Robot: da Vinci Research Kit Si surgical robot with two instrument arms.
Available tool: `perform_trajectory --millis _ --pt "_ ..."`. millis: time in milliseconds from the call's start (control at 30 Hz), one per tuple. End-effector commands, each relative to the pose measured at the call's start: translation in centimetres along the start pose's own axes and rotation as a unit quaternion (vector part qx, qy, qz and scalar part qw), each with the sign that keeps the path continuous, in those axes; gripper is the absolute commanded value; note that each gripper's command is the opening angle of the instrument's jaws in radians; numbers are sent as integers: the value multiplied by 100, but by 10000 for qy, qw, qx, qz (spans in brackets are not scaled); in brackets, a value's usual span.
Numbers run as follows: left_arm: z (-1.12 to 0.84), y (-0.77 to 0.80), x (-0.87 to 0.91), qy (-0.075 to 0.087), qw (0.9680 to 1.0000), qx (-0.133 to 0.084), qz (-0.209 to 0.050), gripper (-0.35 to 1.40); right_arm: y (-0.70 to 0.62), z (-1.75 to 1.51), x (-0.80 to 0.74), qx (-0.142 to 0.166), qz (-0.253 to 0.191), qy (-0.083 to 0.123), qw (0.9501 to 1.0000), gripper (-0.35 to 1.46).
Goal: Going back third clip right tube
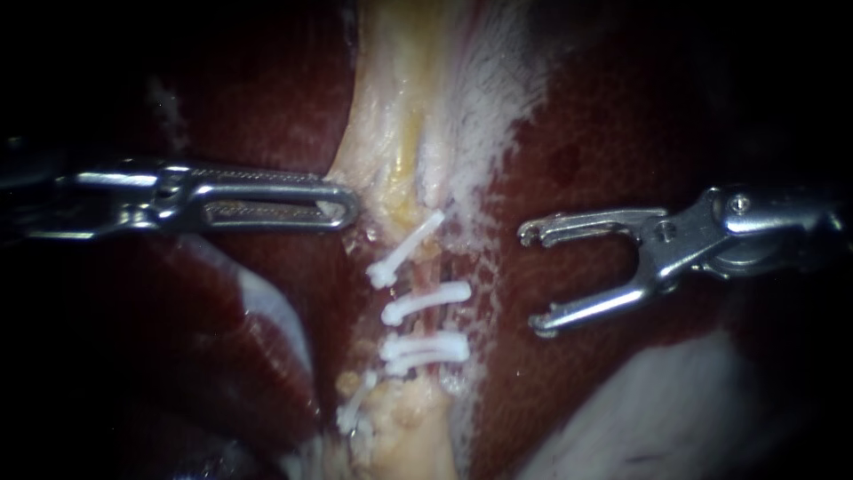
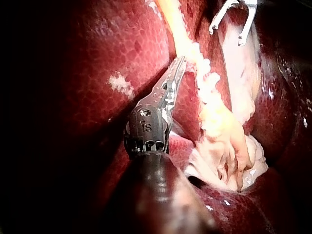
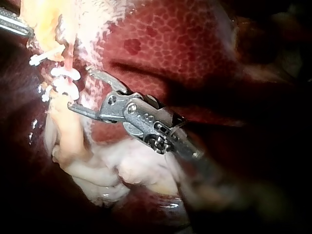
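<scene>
your right instrument (image 1: 533, 279), jaws spread and empty, sits clear of the white clips (image 1: 425, 300). your left instrument (image 1: 345, 210), jaws pressed together, lies near those clips, opposite side.

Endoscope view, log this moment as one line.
Left instrument: jaws shut, at pale tissue | Right instrument: jaws open, empty | Clips: on tube

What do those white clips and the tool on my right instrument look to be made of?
The clips look like white matte plastic: opaque, no metallic glint. The tool on the right instrument looks like polished steel, though only metal is certain: silvery, with bright highlights along its open jaws.
</scene>
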Motion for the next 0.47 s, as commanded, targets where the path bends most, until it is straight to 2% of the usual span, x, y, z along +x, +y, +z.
perform_trajectory --millis 33,467 --pt "-1 0 0 0 10000 1 -1 -35 0 0 0 0 0 1 10000 60" --pt "-1 0 0 1 10000 4 -1 -35 -1 -2 4 3 11 4 10000 60"
